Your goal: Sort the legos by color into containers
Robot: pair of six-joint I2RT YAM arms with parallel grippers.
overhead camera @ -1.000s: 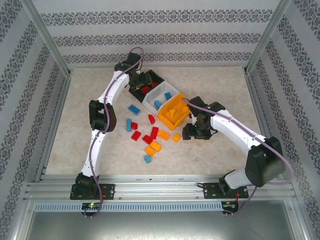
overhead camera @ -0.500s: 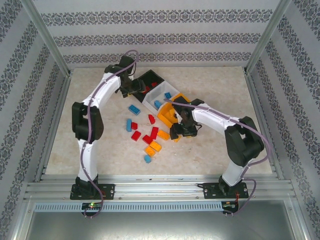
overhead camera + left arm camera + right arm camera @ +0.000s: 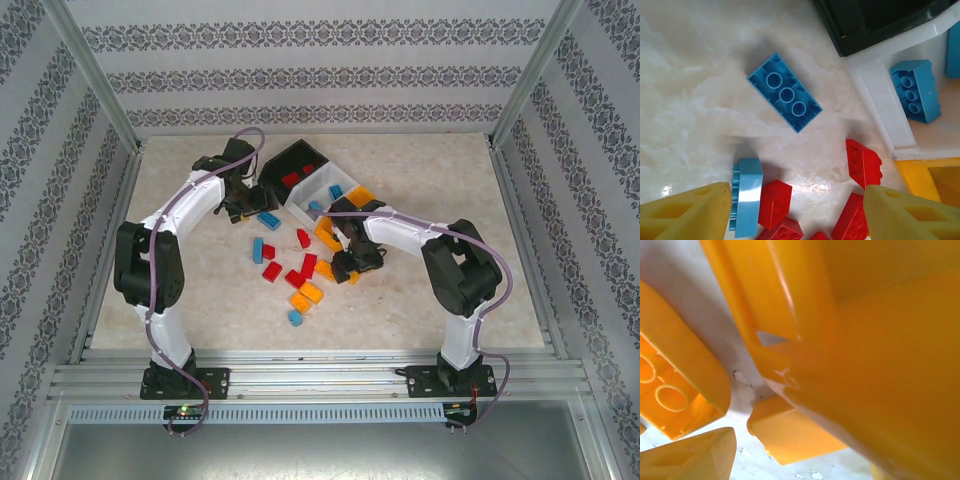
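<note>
I take the white bin [image 3: 322,188] as my mark: it is the middle one of the containers, with the black bin [image 3: 285,158] joined on its far-left side and the orange-yellow bin [image 3: 358,197] joined on its near-right side, that last one partly under my right arm. Two red bricks [image 3: 292,180] lie in the black bin, and a light blue brick [image 3: 916,90] lies in the white bin.

My left pincer [image 3: 797,195] hangs over the bench [image 3: 700,100] to the left of the white bin, jaws wide and holding nothing. On its wrist camera an upturned blue brick [image 3: 785,92] lies hollow side up, near the white bin's left wall but apart from it. A second blue brick on its edge [image 3: 747,197] sits just beside my left finger, with a red brick [image 3: 863,162] nearer the white bin.

The loose legos [image 3: 300,272], red, orange and blue, are scattered on the bench on the near side of the white bin.

My right pincer [image 3: 350,262] sits low, near-right of the white bin, close against the orange-yellow bin. Its wrist camera gives me one yellow finger [image 3: 690,455] and a small orange brick [image 3: 790,432] just beside it, touching the bin's wall. This pincer is fairly wide and not gripping
</note>
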